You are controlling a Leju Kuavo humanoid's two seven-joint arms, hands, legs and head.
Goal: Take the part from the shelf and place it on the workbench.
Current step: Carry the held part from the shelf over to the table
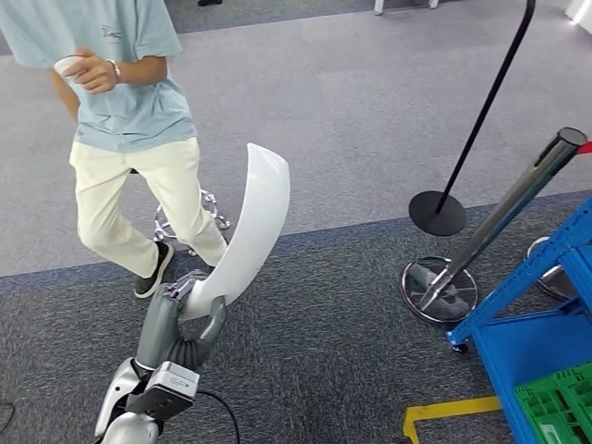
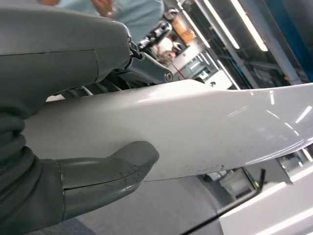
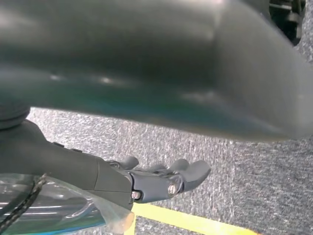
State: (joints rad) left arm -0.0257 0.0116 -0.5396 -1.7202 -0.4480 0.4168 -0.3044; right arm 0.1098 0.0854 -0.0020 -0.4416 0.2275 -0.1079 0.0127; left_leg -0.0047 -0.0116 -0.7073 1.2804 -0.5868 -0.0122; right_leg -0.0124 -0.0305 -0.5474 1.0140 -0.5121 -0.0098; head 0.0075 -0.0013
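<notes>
I hold one part (image 1: pixel 254 222), a long curved white panel, in my left hand (image 1: pixel 183 310); my fingers and thumb clamp its lower end and the rest of it rises up and forward above the grey carpet (image 1: pixel 349 102). My left wrist view shows the grip close: my thumb (image 2: pixel 110 171) presses one face of the part (image 2: pixel 191 127) and my darker fingers (image 2: pixel 147 68) lie on the other. My right hand (image 3: pixel 162 178) hangs over carpet and a yellow floor line (image 3: pixel 191 223), its fingers nearly straight, holding nothing. From my head I count one person (image 1: pixel 132 111) sitting, two stanchion posts (image 1: pixel 488 231), one blue shelf frame (image 1: pixel 530 342) and one green crate (image 1: pixel 559 402).
</notes>
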